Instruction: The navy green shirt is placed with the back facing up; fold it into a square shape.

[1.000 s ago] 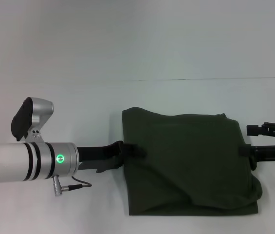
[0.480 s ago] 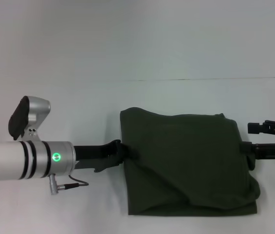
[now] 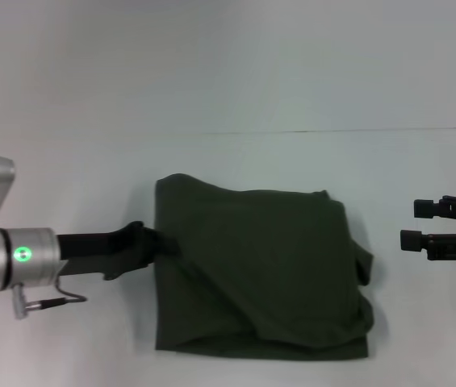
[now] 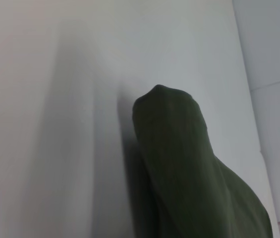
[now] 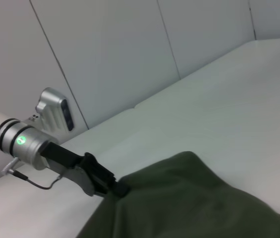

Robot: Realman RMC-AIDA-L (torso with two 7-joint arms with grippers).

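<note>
Shirt (image 3: 260, 270) unmarked; left gripper (image 3: 163, 244) clamps edge; right gripper (image 3: 412, 224) apart.

A plain white surface (image 3: 236, 161) is seen filling the lower part of the head view, matte and evenly lit, with soft, faint shadows cast on it. Behind it, a pale grey-white wall (image 3: 228, 56) is met along a thin straight line running across the view. In the right wrist view, the wall (image 5: 105, 54) is shown to be made of smooth flat panels divided by narrow dark vertical seams. No windows or lamps are seen; the light is diffuse and cool.
</note>
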